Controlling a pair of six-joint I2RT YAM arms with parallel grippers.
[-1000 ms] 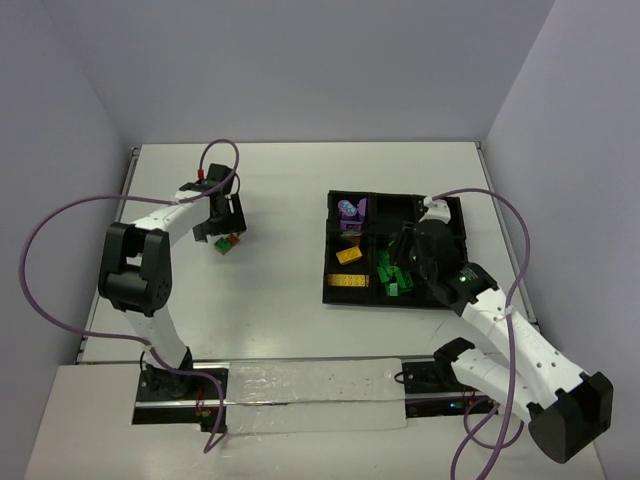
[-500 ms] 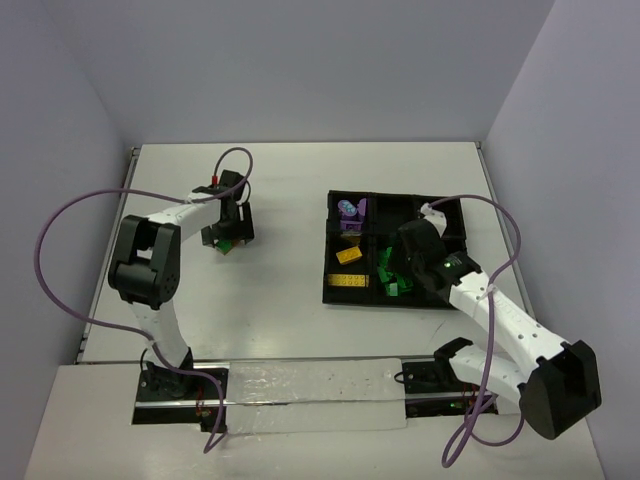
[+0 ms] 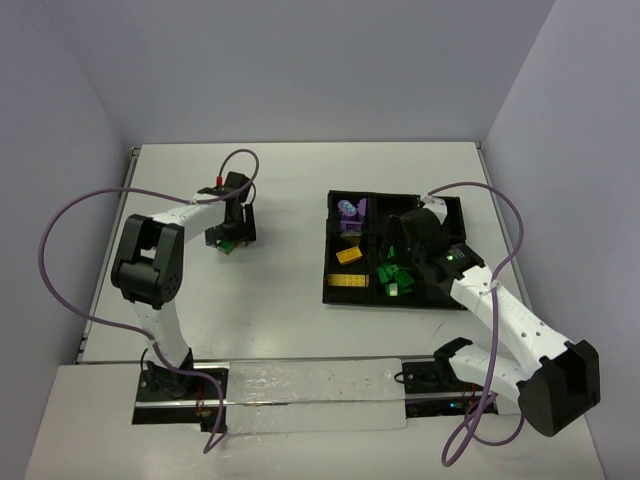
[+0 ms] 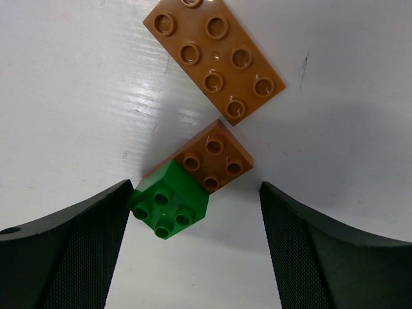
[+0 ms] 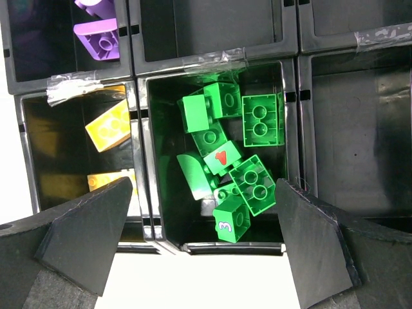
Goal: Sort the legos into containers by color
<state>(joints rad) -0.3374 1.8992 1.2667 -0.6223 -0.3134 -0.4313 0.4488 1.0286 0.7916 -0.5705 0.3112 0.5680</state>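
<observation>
On the white table lies a two-colour cluster, a green brick [image 4: 169,208] joined to an orange brick [image 4: 215,158], and beyond it a flat orange brick [image 4: 215,60]. My left gripper [image 4: 196,190] is open and straddles the cluster, the green brick's corner at its left finger [image 4: 71,248]. From above, the left gripper [image 3: 232,230] hangs over that cluster [image 3: 228,244]. My right gripper [image 5: 203,187] is open and holds nothing, above the tray [image 5: 139,161] compartment with several green bricks [image 5: 225,158]. Yellow bricks [image 5: 111,125] and purple bricks [image 5: 100,35] fill neighbouring compartments.
The black tray [image 3: 330,293] sits right of centre with my right gripper [image 3: 408,245] over it. Its right-hand compartments [image 5: 347,129] look bare. Purple cables loop from both arms. Walls close in the table at the back and both sides.
My right gripper has opened wide over the green compartment and shifted slightly toward the back. My left gripper has slid a little right, settling over the green-and-orange cluster.
</observation>
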